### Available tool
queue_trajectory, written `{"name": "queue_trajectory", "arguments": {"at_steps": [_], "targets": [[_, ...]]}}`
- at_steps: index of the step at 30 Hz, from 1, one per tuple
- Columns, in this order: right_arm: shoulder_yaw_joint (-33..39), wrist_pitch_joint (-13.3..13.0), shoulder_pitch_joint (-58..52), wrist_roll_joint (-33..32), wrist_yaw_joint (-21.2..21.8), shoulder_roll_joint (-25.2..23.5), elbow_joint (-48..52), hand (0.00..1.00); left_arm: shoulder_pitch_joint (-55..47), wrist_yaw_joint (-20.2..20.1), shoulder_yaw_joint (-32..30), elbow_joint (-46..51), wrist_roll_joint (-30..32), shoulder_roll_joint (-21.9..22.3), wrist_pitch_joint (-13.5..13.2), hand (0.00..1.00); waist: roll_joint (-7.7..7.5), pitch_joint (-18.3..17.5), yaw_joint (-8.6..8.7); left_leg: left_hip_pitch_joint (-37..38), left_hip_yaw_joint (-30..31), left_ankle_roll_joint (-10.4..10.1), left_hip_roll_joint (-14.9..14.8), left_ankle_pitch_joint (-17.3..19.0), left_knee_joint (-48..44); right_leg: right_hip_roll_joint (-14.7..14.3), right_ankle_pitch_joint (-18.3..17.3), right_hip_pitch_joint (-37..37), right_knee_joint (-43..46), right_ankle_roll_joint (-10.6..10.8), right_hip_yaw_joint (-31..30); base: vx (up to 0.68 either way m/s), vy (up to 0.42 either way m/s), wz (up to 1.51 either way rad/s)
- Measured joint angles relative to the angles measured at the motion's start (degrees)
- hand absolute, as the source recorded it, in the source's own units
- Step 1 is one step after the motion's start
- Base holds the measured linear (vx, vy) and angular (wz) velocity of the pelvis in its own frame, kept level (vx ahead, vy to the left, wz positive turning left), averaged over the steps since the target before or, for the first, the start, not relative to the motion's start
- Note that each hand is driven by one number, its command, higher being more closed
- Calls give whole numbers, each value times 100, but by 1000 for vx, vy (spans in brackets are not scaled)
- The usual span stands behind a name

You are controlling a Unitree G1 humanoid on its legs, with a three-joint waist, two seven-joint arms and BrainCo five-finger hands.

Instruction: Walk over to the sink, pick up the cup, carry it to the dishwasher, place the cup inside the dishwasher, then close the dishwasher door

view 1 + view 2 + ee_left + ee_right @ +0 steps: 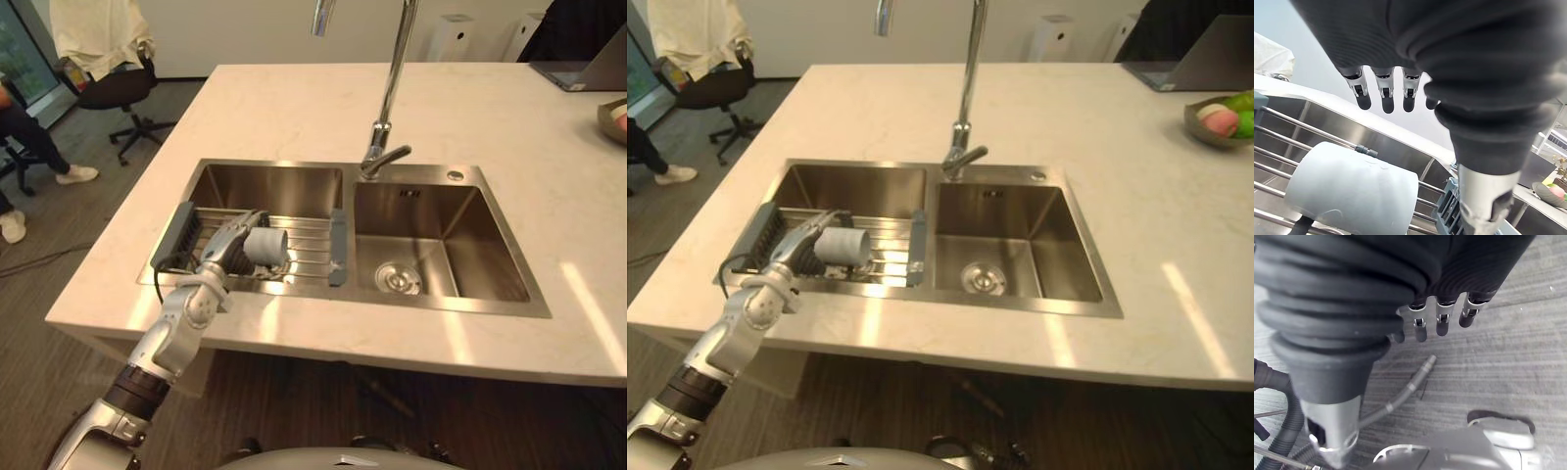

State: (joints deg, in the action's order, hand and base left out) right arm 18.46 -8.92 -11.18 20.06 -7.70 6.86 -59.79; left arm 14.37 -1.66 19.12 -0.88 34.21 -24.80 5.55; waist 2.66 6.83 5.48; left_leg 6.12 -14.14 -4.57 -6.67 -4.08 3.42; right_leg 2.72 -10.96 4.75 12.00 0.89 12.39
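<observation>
A pale grey cup (pixel 266 247) lies on its side on the wire rack (pixel 306 247) across the left basin of the steel sink (pixel 446 305). My left hand (pixel 228 251) reaches in from the near left and sits right beside the cup's left side. In the left wrist view its fingers (pixel 1387 95) are straight and spread just above the cup (pixel 1352 191), with the thumb apart; nothing is grasped. My right hand (pixel 1442 322) hangs low over the grey floor, fingers relaxed and empty.
A tall faucet (pixel 392 88) stands behind the divider between the basins. On the pale counter are a fruit bowl (pixel 1220 119) and a laptop (pixel 1190 59) at the far right. An office chair (pixel 118 88) and a person's legs (pixel 29 137) are at the left.
</observation>
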Motion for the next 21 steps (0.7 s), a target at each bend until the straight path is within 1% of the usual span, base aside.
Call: {"name": "queue_trajectory", "arguments": {"at_steps": [3,7,9,13,19,21], "targets": [[-107,0,-4,65,-364,40,159,0,74,0,6,3,-12,-166,-3,0,24,-21,70,-2,-16,28,12,-47,93,-4,50,-42,-55,74,-29,-110,11,-5],[-269,-19,-38,66,-525,37,311,0,95,8,4,3,-30,-230,-3,0,3,-42,84,-9,-88,28,36,-50,93,4,154,-60,-152,121,-97,-30,30,-13],[-277,-19,-42,64,-543,34,315,0,100,27,3,3,-32,-230,-3,0,-18,-54,93,-8,-118,74,55,-64,92,12,225,-41,-224,103,-125,14,31,-8],[-407,-34,-157,56,-551,46,543,0,127,52,4,3,-32,-230,25,0,-21,-74,120,9,-139,94,95,-54,91,32,303,28,-352,139,-148,36,25,-2],[-485,-71,-162,55,-523,39,555,0,305,42,21,-5,-13,-233,176,0,-4,-93,160,60,-170,110,120,-41,92,48,349,111,-392,159,-207,22,13,-2],[-490,-68,-172,52,-492,53,559,0,374,-13,195,-105,38,-293,229,0,16,-124,217,103,-189,107,120,-28,93,47,353,128,-411,158,-226,-29,6,-5]]}}
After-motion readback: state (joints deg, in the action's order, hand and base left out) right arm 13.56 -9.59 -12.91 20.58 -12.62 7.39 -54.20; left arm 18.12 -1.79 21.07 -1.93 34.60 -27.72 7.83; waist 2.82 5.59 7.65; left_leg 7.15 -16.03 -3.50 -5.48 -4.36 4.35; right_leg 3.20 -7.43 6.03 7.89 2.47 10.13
